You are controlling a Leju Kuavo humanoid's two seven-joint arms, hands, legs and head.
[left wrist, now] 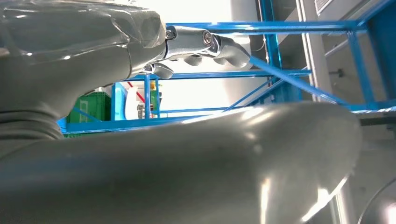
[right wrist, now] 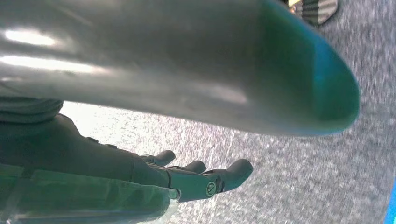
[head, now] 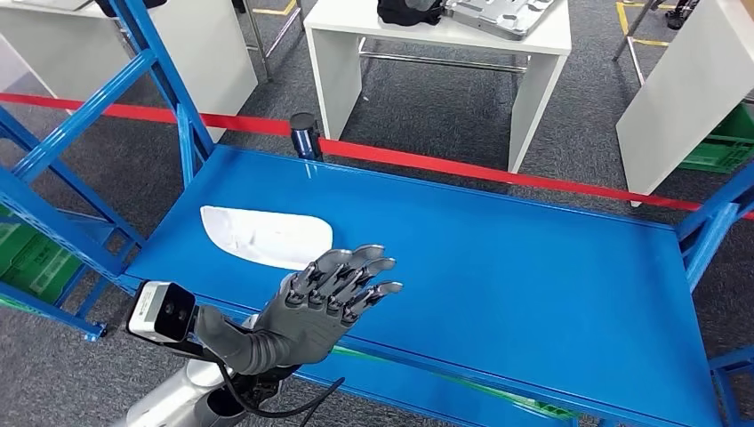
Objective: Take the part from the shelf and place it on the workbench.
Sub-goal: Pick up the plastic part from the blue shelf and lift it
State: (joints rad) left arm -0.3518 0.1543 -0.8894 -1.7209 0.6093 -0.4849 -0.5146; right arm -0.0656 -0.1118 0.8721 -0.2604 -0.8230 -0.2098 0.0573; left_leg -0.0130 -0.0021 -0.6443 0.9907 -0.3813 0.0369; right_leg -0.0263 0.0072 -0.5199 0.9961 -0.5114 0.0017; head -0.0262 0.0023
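Note:
A white curved part (head: 265, 236) lies on the blue shelf (head: 533, 276), toward its left side. My left hand (head: 329, 298) hovers just in front of and to the right of the part, palm turned up, fingers stretched out and apart, holding nothing. In the left wrist view the thick grey thumb (left wrist: 196, 163) crosses the picture and the darker fingers (left wrist: 205, 44) reach out above it against the blue shelf frame. My right hand (right wrist: 187, 179) hangs over grey carpet with its fingers loosely extended and nothing in them.
Blue shelf uprights (head: 169, 80) rise at the left and right (head: 716, 236). A red barrier tape (head: 498, 169) runs behind the shelf. A white workbench (head: 445, 53) with a grey metal plate and a dark object stands beyond. Green crates (head: 36, 262) sit low at the left.

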